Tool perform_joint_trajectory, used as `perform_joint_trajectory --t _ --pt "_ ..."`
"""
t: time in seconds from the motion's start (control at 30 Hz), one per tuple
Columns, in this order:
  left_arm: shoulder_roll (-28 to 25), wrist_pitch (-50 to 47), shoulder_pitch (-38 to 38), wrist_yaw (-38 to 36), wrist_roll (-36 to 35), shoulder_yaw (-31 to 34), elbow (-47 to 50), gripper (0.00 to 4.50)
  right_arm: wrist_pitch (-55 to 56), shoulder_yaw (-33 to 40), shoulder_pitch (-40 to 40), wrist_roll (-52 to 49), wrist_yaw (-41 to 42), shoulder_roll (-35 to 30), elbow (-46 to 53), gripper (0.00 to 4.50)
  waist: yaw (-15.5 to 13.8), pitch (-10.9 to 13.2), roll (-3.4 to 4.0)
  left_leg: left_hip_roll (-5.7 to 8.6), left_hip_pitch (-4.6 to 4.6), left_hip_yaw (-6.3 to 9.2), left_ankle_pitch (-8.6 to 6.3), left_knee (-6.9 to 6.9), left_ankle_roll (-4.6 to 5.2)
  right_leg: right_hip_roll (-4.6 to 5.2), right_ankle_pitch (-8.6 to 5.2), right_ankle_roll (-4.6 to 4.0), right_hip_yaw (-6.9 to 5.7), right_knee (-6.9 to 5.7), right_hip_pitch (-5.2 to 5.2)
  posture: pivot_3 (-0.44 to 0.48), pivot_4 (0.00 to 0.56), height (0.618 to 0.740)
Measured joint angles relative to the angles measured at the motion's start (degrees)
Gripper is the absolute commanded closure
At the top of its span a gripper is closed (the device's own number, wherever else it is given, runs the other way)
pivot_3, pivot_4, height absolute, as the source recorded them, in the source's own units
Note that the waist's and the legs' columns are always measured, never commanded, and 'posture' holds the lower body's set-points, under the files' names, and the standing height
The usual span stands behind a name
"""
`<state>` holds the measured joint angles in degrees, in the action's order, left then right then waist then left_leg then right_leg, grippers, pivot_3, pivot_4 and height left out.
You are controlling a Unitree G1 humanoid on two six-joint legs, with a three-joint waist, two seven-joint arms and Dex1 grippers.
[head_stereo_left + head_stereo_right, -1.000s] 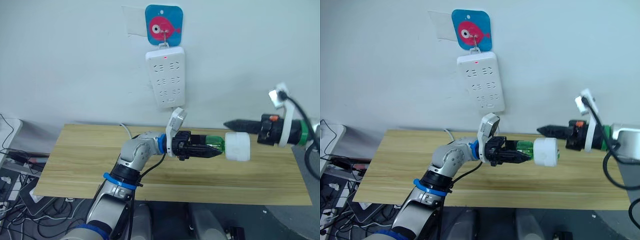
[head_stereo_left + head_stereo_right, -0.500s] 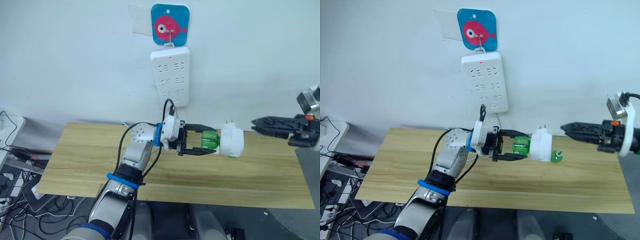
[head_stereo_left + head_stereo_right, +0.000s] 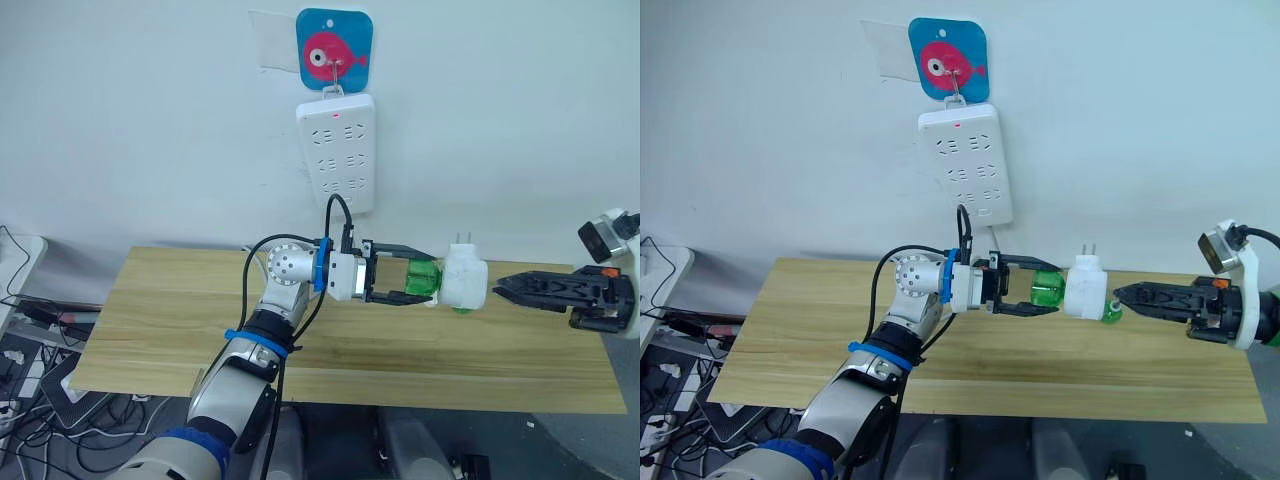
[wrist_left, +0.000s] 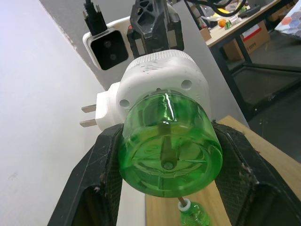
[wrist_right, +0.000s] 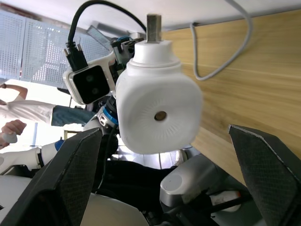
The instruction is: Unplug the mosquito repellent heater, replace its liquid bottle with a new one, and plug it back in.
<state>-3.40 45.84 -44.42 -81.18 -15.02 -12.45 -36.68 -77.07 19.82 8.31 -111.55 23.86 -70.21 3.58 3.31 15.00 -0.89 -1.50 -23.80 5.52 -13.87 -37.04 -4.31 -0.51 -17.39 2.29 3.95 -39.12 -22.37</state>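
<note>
I see my left gripper (image 3: pixel 415 275) clamped on the green liquid bottle (image 3: pixel 422 277), still seated in the mosquito repellent heater (image 3: pixel 464 281), held above the wooden table (image 3: pixel 150 320). My right gripper (image 3: pixel 503 286) hangs just beside the heater, fingers spread. Probably the capped spare bottle (image 4: pixel 194 215) lies on the table below.

Robotics lab, workbench clutter (image 4: pixel 235 19), floor cables (image 3: pixel 25 400), seated person (image 5: pixel 19 117)
</note>
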Motion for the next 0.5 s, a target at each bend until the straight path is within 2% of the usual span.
perform_joint_trajectory --t 0.5 --pt "0.88 0.59 0.09 2.99 0.72 -1.79 0.11 2.21 4.15 -4.49 6.06 0.00 -5.74 6.05 3.69 0.03 0.02 0.00 0.00 0.00 0.00 0.03 0.01 -0.02 0.00 -0.01 0.01 0.02 -0.01 -0.02 0.01 -0.101 0.235 0.740"
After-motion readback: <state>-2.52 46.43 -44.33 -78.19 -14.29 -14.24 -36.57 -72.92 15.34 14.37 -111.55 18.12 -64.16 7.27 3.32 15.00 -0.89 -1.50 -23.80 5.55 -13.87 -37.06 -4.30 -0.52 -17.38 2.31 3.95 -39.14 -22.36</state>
